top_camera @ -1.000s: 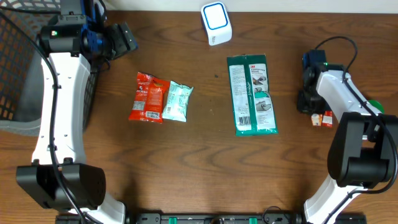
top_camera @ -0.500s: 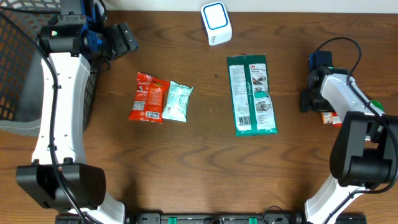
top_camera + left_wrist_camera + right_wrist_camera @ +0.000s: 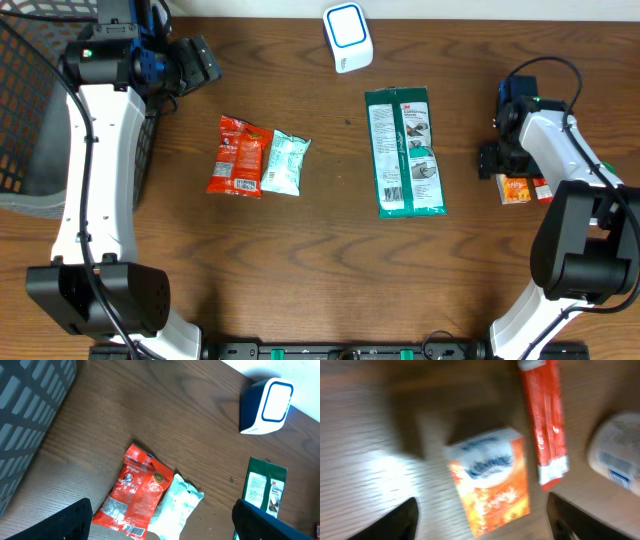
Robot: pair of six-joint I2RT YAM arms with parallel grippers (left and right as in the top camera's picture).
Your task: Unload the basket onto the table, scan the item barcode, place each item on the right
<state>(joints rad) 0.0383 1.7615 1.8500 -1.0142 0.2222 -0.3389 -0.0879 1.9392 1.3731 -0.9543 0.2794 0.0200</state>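
Note:
The white and blue barcode scanner [image 3: 347, 36] stands at the table's far edge, also in the left wrist view as the scanner [image 3: 265, 405]. On the table lie a green 3M pack [image 3: 405, 150], a red snack pack [image 3: 238, 157] and a mint pack [image 3: 285, 163]. At the right, a small orange box [image 3: 515, 189] rests on the wood beside a red stick pack [image 3: 545, 415]. My right gripper [image 3: 485, 527] hovers open straight over the orange box [image 3: 490, 480], holding nothing. Beside the basket, my left gripper [image 3: 196, 64] hangs open and empty above the table.
A dark mesh basket [image 3: 30, 110] fills the far left. A white round container [image 3: 619, 460] lies right of the red stick pack. Below the left gripper are the red snack pack [image 3: 140, 492], the mint pack [image 3: 177, 507] and the green pack [image 3: 265, 492].
The right gripper has gone from shut to open, and the orange box now shows more fully on the table beside it. The left arm has not moved.

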